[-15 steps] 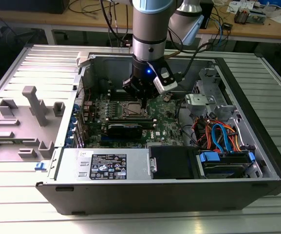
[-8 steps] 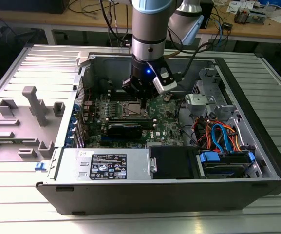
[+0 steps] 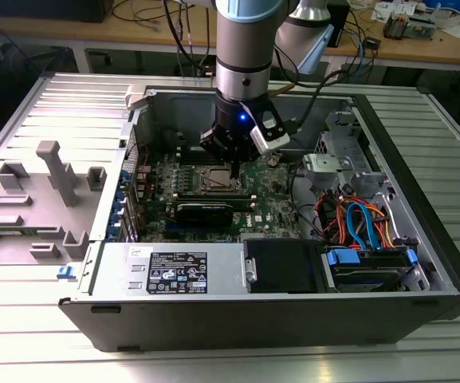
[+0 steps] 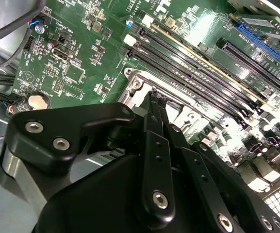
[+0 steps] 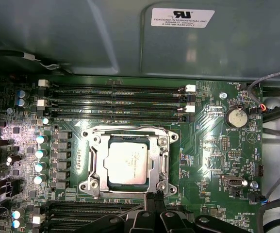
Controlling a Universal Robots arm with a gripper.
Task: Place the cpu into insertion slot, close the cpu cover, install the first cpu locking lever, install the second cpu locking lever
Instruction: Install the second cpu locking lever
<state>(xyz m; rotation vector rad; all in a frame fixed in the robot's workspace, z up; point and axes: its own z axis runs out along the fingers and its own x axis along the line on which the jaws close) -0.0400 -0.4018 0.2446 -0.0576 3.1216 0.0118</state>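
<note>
The cpu (image 5: 126,162), a dull silver square chip, lies in the insertion slot (image 5: 93,167) on the green board. The cpu cover (image 5: 160,160) lies flat around it, with the chip's top showing through its window. A thin wire lever (image 5: 130,129) runs along one side of the socket. My gripper (image 5: 155,195) has its black fingers pressed together, with the tips at the socket's edge. In the second wrist view the gripper (image 4: 154,96) tapers to a point against the socket's silver rim (image 4: 139,83). In the exterior view the gripper (image 3: 231,165) hangs just over the socket (image 3: 216,181).
Long black memory slots (image 5: 115,102) flank the socket, and a coin battery (image 5: 236,117) sits beside them. A black card (image 3: 204,210), a power supply (image 3: 174,271) and a drive bay with coloured cables (image 3: 357,223) fill the open case. A grey fixture tray (image 3: 46,191) lies at the exterior view's left.
</note>
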